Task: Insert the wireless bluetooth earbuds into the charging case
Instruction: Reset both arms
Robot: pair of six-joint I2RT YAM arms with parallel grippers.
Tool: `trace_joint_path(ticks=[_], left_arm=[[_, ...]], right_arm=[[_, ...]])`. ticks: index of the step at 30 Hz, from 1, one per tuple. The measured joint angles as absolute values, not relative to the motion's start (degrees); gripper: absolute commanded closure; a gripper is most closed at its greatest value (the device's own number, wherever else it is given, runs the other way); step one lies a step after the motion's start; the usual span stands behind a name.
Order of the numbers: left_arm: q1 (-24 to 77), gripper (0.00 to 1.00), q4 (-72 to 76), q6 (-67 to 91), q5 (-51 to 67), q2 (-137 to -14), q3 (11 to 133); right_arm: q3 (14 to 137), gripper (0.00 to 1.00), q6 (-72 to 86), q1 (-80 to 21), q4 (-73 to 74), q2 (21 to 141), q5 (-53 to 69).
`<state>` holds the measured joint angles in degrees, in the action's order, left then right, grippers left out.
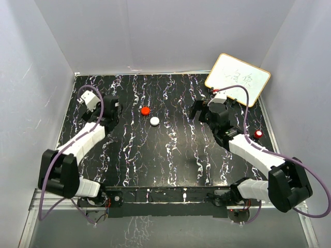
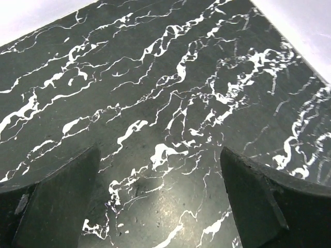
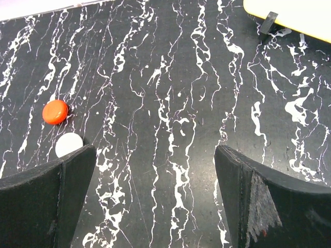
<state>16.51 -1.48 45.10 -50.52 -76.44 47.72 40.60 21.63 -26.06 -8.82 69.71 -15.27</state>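
A red round puck (image 1: 145, 110) and a white round puck (image 1: 154, 121) lie side by side on the black marbled table (image 1: 170, 155), left of centre. Both show in the right wrist view, the red puck (image 3: 55, 111) above the white puck (image 3: 69, 144). A small red piece (image 1: 258, 134) lies by the right forearm; I cannot tell whether it is an earbud. My left gripper (image 1: 115, 109) is open and empty over bare table (image 2: 160, 206), left of the pucks. My right gripper (image 1: 198, 111) is open and empty (image 3: 155, 201), right of the pucks.
A white board with a yellow rim (image 1: 238, 78) leans at the back right corner; it also shows in the right wrist view (image 3: 295, 15) with a black clip (image 3: 268, 23). White walls enclose the table on three sides.
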Motion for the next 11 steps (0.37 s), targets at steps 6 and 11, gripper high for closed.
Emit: trace_joint_path(ticks=[6, 11], left_arm=[[16.5, 0.01, -14.2, 51.7, -53.8, -85.5, 56.4], [16.5, 0.02, -15.0, 51.5, -53.4, -84.5, 55.6]], right_arm=[[40.6, 0.02, 21.6, -25.7, -8.8, 70.6, -15.1], [40.6, 0.02, 21.6, -25.4, -8.8, 70.6, -14.9]])
